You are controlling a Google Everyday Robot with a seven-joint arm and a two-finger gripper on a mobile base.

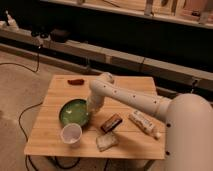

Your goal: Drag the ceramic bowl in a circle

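Note:
The ceramic bowl [74,111], wide and glossy green with a pale patch inside, sits on the wooden table [135,86] left of centre, about midway between front and back. My white arm reaches in from the right and bends down to it. The gripper [91,110] is at the bowl's right rim, touching it or just inside it.
A small white cup [71,133] stands right in front of the bowl. A dark brown bar [111,122], a pale packet [107,142] and a white tube [144,124] lie to the right. A small reddish-brown object [76,81] lies at the far left. Cables run across the floor.

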